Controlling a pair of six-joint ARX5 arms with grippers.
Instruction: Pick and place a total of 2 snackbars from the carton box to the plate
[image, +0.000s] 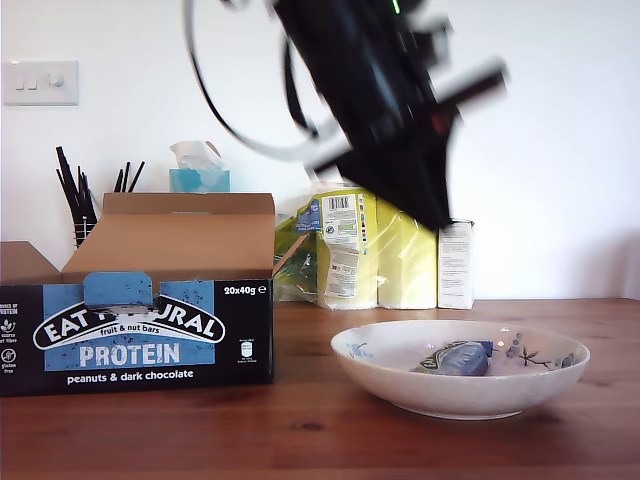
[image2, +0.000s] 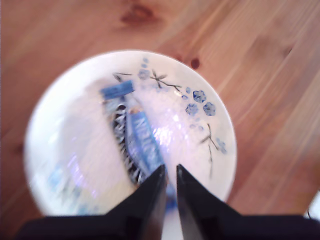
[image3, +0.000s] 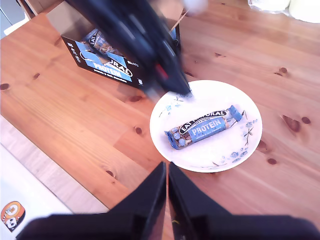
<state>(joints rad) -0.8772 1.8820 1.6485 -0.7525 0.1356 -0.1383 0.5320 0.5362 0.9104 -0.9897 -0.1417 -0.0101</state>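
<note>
One snackbar (image: 455, 358) (image2: 142, 140) (image3: 205, 129) in a shiny blue wrapper lies in the white plate (image: 460, 400) (image2: 45, 115) (image3: 165, 125) with the blue twig pattern. My first gripper (image: 435, 215) (image2: 170, 169) (image3: 182, 92) hangs blurred above the plate, fingers nearly together with nothing between them. The carton box (image: 150, 340) (image3: 107, 62) stands open at the exterior view's left, and more snackbars (image3: 97, 39) show inside it. My second gripper (image3: 166, 167) is shut and empty, high above the table edge, short of the plate.
Behind the box stand a blue tissue box (image: 200, 172) and black sticks in a holder (image: 75, 195). Yellow wrapped packs (image: 375, 250) and a small white carton (image: 455, 262) line the wall behind the plate. The table's edge (image3: 30, 150) runs below my second gripper.
</note>
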